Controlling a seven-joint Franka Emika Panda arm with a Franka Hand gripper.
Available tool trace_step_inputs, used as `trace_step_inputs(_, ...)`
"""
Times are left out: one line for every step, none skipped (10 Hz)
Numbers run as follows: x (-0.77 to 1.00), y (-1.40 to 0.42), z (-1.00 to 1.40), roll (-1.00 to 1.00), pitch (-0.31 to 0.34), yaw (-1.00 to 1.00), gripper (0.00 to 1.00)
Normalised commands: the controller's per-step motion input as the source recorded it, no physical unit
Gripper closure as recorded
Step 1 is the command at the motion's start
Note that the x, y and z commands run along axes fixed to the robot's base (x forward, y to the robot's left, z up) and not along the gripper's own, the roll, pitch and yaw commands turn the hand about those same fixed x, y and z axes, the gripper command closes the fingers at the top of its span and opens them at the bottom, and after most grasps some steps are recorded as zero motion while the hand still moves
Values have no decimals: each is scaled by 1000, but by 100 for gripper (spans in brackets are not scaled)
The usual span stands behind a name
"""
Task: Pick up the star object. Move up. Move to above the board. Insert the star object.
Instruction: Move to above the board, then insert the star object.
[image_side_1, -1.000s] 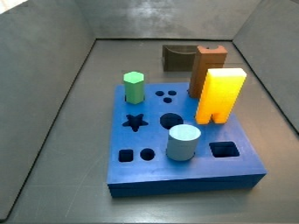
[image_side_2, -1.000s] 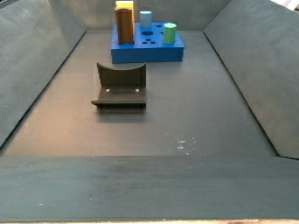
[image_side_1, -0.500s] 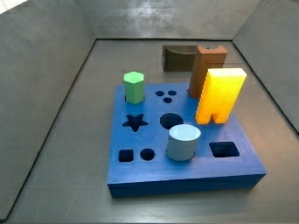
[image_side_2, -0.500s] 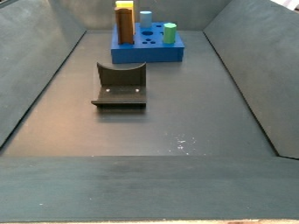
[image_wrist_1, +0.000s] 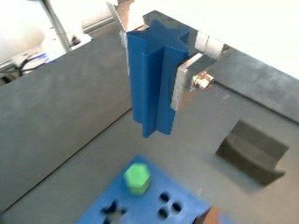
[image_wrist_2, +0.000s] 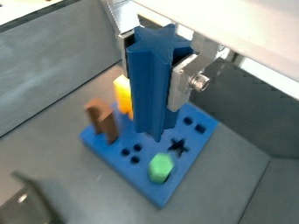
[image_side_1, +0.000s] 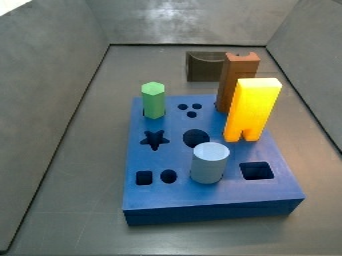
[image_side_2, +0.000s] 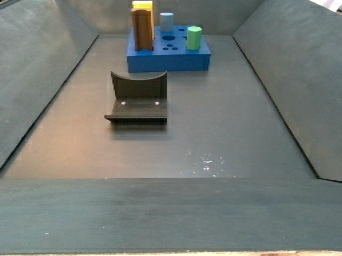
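My gripper (image_wrist_1: 155, 98) is shut on the star object (image_wrist_1: 152, 74), a tall blue ridged prism held upright between the silver fingers (image_wrist_1: 183, 86). It also shows in a wrist view (image_wrist_2: 149, 87), hanging in the air high above the board (image_wrist_2: 117, 144). The board (image_side_1: 214, 197) is a thick blue slab, and its star hole (image_side_1: 155, 139) is open beside the green hexagonal peg (image_side_1: 154, 98). The star hole shows under the piece in a wrist view (image_wrist_2: 179, 145). The gripper and the star object are out of view in both side views.
On the board stand a yellow block (image_side_1: 251, 108), a brown block (image_side_1: 241, 68) and a pale cylinder (image_side_1: 210, 162). The fixture (image_side_2: 138, 97) stands on the floor away from the board (image_side_2: 167, 62). Grey walls enclose the floor.
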Motion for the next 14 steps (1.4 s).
trace_step_inputs(79,-466,-3,15,32,4,100)
trace_step_inputs(68,-233,5,20,35,10,100)
trace_step_inputs(526,-189,-1000,0,0,-289,100)
trace_step_inputs(411,-306,-1000,0,-3,-180,100)
trace_step_inputs(329,-374,-1000,0,-39,-111,100)
trace_step_inputs(297,-386,-1000,0,-43,-106,100)
trace_step_inputs(191,-414,-1000,13,-43,-60,100)
trace_step_inputs(9,-414,-1000,36,-1,0,100)
trace_step_inputs(0,-429,-1000,43,-3,0,100)
trace_step_inputs(0,-283,-1000,60,-21,-51,100)
trace_step_inputs(-103,-57,-1000,117,-66,0,100)
trace_step_inputs(-23,-14,-949,144,-113,0,100)
trace_step_inputs(0,-29,-700,80,-257,0,100)
trace_step_inputs(0,-14,-626,59,-297,0,100)
